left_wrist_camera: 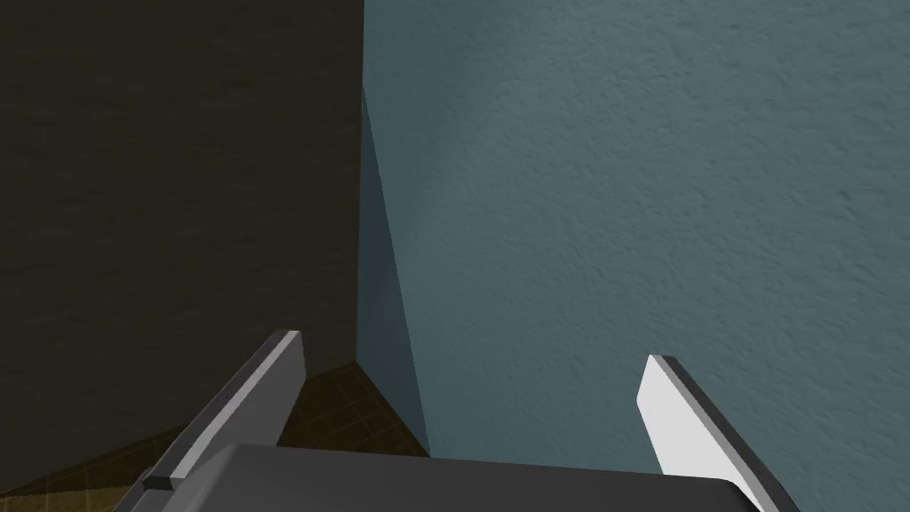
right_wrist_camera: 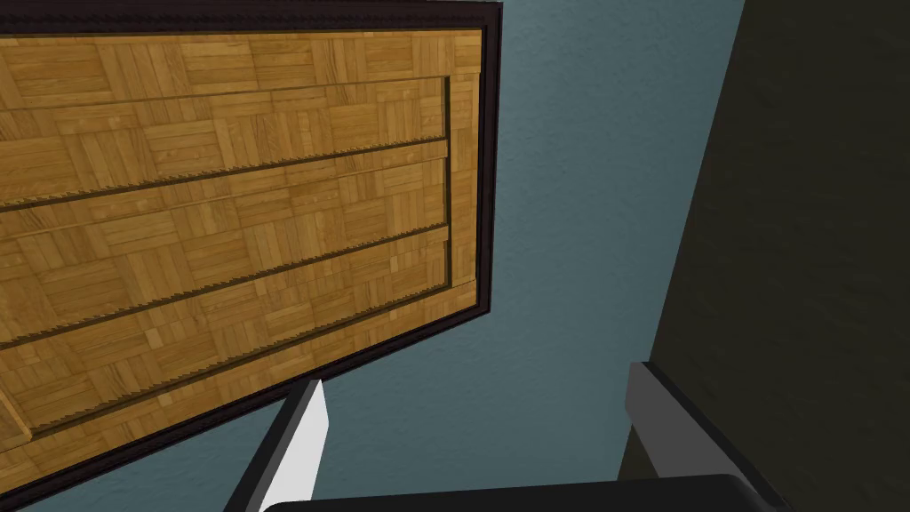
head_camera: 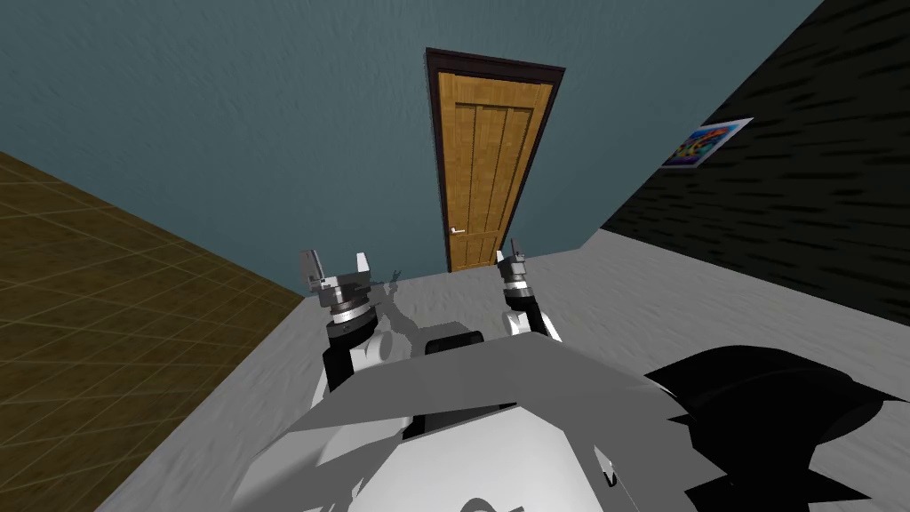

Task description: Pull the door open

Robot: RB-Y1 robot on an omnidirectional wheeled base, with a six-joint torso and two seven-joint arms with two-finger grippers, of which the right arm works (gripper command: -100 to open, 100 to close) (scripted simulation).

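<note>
**A:** Where's the door (head_camera: 487,169)?

**B:** Shut, in the teal wall (head_camera: 267,116) ahead, well apart from us. I'd drive closer, then level the right hand (head_camera: 512,258) with the handle (head_camera: 457,231).

**A:** Grip?

**B:** Right hand and left hand (head_camera: 336,267) are both spread wide and empty.

**A:** Views?

**B:** The head view gives the handle, at the door's left edge. The right wrist view gives the panels (right_wrist_camera: 222,204) and dark frame (right_wrist_camera: 490,160).

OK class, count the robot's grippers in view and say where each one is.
2. The left gripper, open, faces the teal wall left of the door; the right gripper, open too, faces the door.
</note>
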